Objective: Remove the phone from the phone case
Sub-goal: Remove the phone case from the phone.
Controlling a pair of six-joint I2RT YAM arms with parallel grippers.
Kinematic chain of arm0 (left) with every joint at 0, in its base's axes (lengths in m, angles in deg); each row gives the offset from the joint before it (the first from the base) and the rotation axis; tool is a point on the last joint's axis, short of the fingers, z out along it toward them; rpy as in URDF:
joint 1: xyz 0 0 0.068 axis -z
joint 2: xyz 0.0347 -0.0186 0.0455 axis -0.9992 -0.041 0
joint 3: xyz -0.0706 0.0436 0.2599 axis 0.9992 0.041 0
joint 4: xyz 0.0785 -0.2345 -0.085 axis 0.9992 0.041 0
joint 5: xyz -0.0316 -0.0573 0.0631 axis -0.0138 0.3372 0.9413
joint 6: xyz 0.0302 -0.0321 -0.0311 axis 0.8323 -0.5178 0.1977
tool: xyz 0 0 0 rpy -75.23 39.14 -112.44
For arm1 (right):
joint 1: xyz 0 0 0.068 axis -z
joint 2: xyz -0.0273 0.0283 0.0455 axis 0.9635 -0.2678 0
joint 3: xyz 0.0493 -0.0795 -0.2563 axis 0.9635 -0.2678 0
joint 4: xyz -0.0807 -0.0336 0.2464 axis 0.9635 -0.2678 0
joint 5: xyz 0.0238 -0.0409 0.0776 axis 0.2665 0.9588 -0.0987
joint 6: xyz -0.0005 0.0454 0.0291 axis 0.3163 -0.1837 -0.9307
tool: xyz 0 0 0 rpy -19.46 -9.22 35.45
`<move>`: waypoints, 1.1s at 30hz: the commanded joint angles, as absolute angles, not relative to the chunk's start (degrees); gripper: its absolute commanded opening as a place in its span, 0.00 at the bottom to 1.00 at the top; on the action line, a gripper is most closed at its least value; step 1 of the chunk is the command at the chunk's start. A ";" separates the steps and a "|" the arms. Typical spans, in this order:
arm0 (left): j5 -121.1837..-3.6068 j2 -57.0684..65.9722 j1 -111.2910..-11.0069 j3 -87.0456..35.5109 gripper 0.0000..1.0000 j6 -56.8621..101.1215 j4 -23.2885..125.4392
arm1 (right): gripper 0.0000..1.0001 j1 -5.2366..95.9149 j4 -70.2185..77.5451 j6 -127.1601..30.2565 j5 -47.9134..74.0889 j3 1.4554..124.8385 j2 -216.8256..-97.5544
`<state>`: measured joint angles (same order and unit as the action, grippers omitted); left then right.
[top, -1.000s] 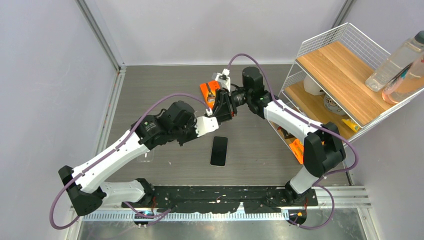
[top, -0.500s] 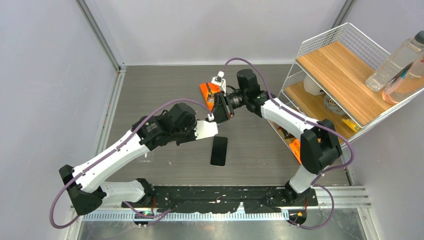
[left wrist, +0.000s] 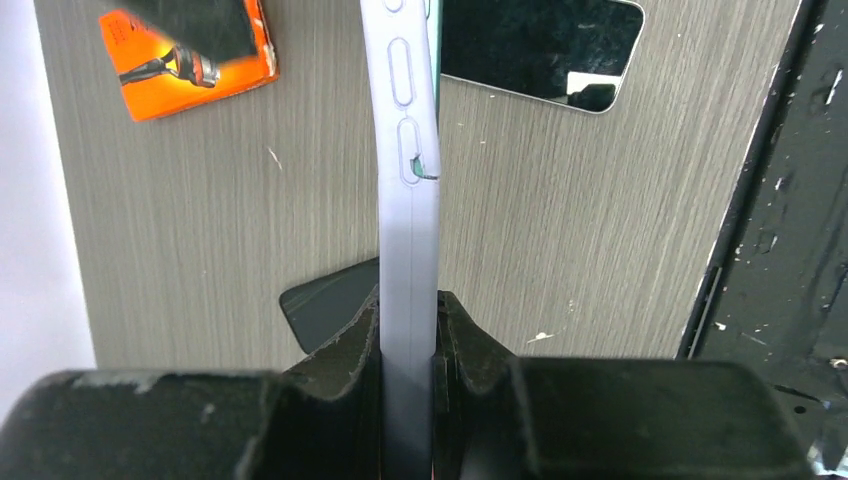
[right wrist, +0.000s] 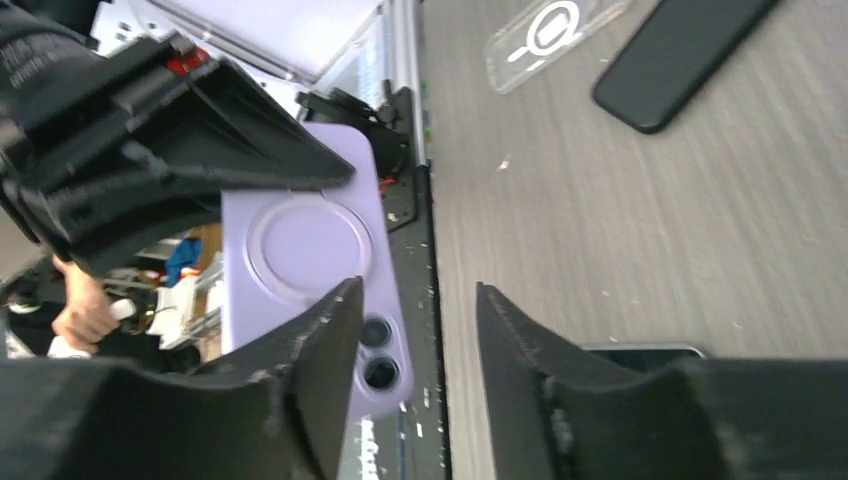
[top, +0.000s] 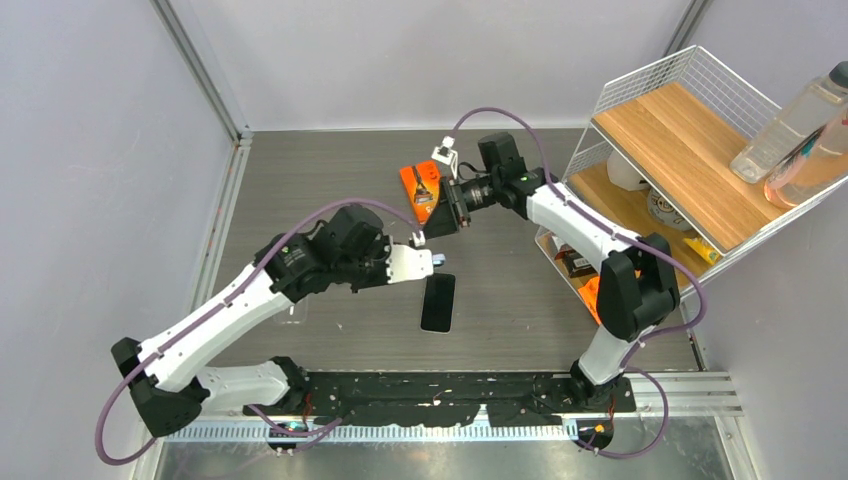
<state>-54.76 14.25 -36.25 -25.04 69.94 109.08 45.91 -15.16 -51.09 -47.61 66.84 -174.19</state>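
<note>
Lavender phone case [left wrist: 405, 220]: clenched edge-on in my left hand [left wrist: 410, 310], phone [right wrist: 380, 373] apparently still seated inside. Right hand [right wrist: 418, 290]: released, empty, nearby. Next move, I judge: the right hand takes the rim and peels it free.

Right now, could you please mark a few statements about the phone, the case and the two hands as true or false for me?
1. The left hand clamps the lilac case by its edge. True.
2. The black phone sits inside that case. False: it lies flat on the table, out of the case.
3. The right hand is shut on the case. False: it is open, with nothing in it.
4. An orange packet lies on the table. True.
</note>
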 commanded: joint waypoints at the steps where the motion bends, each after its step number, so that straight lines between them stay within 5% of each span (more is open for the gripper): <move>1: -64.30 17.81 -41.94 -26.41 0.00 68.73 104.63 | 0.56 49.36 -20.25 -43.28 -43.36 70.23 -166.05; 11: -99.68 20.71 -62.39 -27.06 0.00 61.69 103.78 | 0.73 54.37 -26.46 -30.49 -40.79 67.97 -149.84; 17: -115.25 19.60 -65.76 -26.84 0.00 56.62 101.47 | 0.79 51.59 -30.58 -24.46 -40.71 67.97 -147.99; 33: -120.38 19.62 -65.76 -22.66 0.00 48.21 92.26 | 0.78 45.07 -32.81 -22.29 -43.70 70.59 -151.79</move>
<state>-117.18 18.63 -65.56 -22.26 49.85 98.24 46.30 -32.84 -23.79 -41.71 67.76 -151.92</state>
